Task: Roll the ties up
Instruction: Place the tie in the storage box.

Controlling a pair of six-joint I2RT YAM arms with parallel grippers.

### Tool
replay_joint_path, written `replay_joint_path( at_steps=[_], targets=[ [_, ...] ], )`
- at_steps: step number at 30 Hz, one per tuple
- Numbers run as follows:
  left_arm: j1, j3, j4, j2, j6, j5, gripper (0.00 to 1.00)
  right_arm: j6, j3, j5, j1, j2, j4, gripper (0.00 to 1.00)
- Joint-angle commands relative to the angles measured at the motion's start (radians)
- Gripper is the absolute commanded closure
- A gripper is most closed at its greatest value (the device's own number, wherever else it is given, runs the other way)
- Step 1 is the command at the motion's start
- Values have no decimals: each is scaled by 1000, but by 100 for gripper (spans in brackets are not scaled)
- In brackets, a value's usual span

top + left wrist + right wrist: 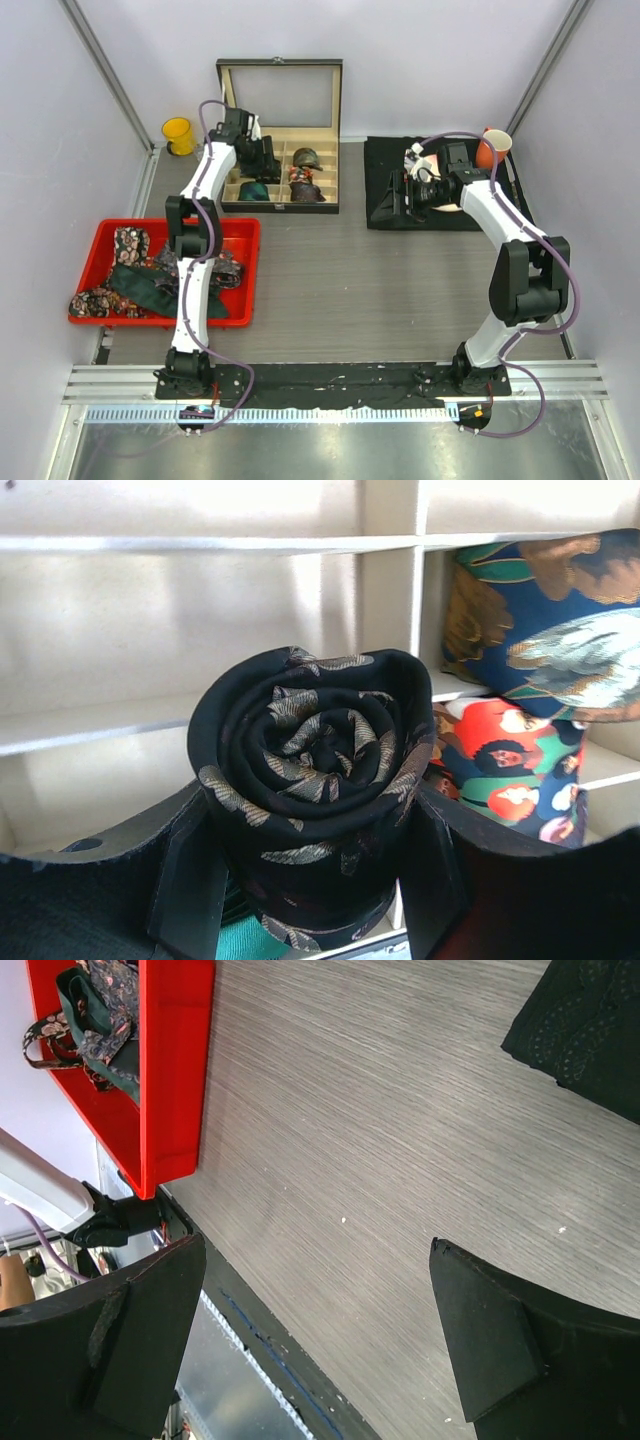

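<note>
The rolled tie (310,770), black with a beige leaf print, is wound into a tight upright coil and sits clamped between the left fingers (185,880), which press on both of its sides. It is held over the left part of the compartmented box (280,207) at the rear of the surface (360,290); the pale dividers stand right behind it. Which compartment it hangs over cannot be told. To its right in the left wrist view lie a blue patterned roll (540,620) and, in front of that, a roll printed with faces (505,770). A teal roll (245,945) shows just under the coil.

Loose ties (135,285), floral ones and a dark green one, lie heaped in the red tray (250,270) on the left, partly hidden by the left arm.

The right fingers (480,1350) stand wide apart with nothing between them. That arm reaches over the black mat (385,170) at the right rear. A yellow cup (178,135) stands in the far left corner.
</note>
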Motion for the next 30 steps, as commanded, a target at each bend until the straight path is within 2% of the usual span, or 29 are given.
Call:
replay_joint_path(
  at_steps=[1,9,18,30],
  targets=[
    [29,4,-73,62,38,-217,100,-22,49,8,-7,8,-10,1],
    [23,-171,-46,-73,50,-170,100,-25,51,5,-12,19,-8,0],
    [6,-121,-155,-94,12,-214,100,-24,58,2,-12,30,-4,0],
    [6,-107,-227,2,-10,-288,100,-35,37,17,-10,4,-18,1]
  ],
)
